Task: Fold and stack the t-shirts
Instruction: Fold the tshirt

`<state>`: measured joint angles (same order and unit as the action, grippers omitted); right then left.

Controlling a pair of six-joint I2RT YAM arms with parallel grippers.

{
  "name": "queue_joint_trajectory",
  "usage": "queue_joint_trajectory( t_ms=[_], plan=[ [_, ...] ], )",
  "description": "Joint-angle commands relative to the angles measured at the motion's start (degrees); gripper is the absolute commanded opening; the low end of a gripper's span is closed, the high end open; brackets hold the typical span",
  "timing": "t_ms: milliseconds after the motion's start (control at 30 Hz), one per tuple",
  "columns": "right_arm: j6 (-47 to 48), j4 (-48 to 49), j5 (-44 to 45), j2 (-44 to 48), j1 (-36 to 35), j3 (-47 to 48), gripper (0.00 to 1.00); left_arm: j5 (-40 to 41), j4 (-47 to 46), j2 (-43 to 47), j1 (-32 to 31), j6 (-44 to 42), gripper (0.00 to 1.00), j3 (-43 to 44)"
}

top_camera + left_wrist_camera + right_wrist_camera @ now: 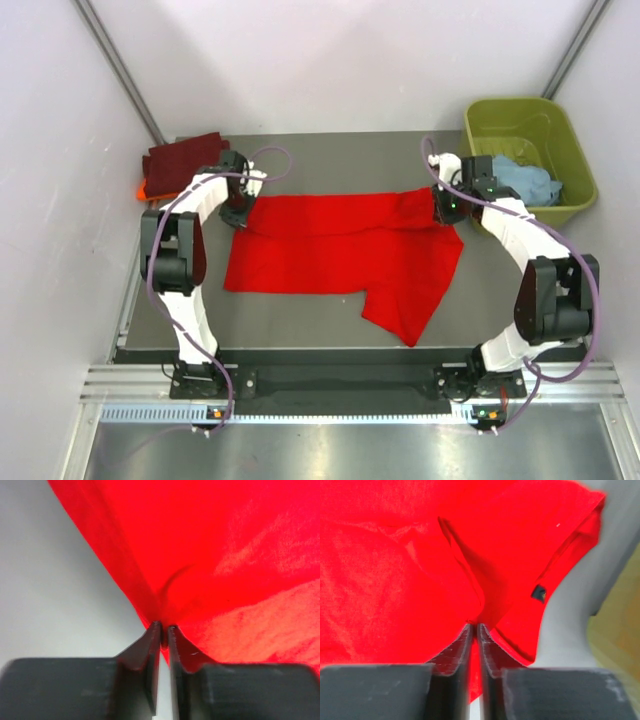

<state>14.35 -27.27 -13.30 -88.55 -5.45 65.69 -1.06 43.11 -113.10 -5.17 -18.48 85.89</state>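
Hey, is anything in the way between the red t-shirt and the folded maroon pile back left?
Nothing loose shows. Only the left gripper, pinching the bright red cloth t-shirt's far corner, sits between it and the folded dark maroon cloth shirt.

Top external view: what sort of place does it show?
Probably a robot test cell: plain white walls close around a grey table, a left arm and a right arm are bolted at its near edge, and a red t-shirt lies spread between them.
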Motion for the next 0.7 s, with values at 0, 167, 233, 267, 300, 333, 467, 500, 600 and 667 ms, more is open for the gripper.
queue_joint_trajectory(
  t_ms=[0, 167, 233, 267, 300, 333, 467, 500, 600, 667],
  plan=[
    [2.1, -1.1, -2.2, -0.2, 0.4, 1.9, 0.19, -1.1, 4.5, 0.7, 0.3, 2.7, 0.18, 3.0],
    [1.6, -1.0, -2.6, 2.2, 0.4, 3.4, 0.46, 0.5, 5.4, 5.7, 0.3, 4.5, 0.31, 3.3],
    [0.4, 0.2, -3.0, 2.0, 0.4, 4.5, 0.49, 0.5, 3.9, 8.1, 0.3, 4.4, 0.32, 3.4],
    [0.1, 0.6, -3.1, 1.6, 0.4, 4.8, 0.50, 0.5, 2.2, 8.6, 0.3, 4.8, 0.33, 3.9],
    [-0.1, 1.4, -3.4, 1.2, 0.3, 5.3, 0.50, 0.4, 1.0, 8.9, 0.3, 4.9, 0.34, 4.2],
    [-0.1, 1.8, -3.9, -0.1, 0.0, 5.5, 0.50, -1.6, 0.1, 8.7, 0.2, 4.9, 0.34, 4.5],
    [-0.2, 3.3, -4.8, -5.0, -1.9, 7.4, 0.50, -7.3, 0.3, 3.0, 0.1, 7.7, 0.39, 10.7],
    [-0.3, 3.6, -5.1, -6.2, -2.3, 8.4, 0.50, -7.9, 1.9, 1.1, 0.0, 8.6, 0.39, 12.3],
    [-0.3, 4.0, -6.2, -11.1, -3.4, 11.3, 0.49, -11.1, 7.8, -6.3, -0.1, 12.0, 0.39, 19.2],
    [-0.5, 3.4, -7.2, -14.6, -4.2, 14.4, 0.49, -12.5, 10.2, -11.0, -0.1, 15.0, 0.39, 23.8]
  ],
)
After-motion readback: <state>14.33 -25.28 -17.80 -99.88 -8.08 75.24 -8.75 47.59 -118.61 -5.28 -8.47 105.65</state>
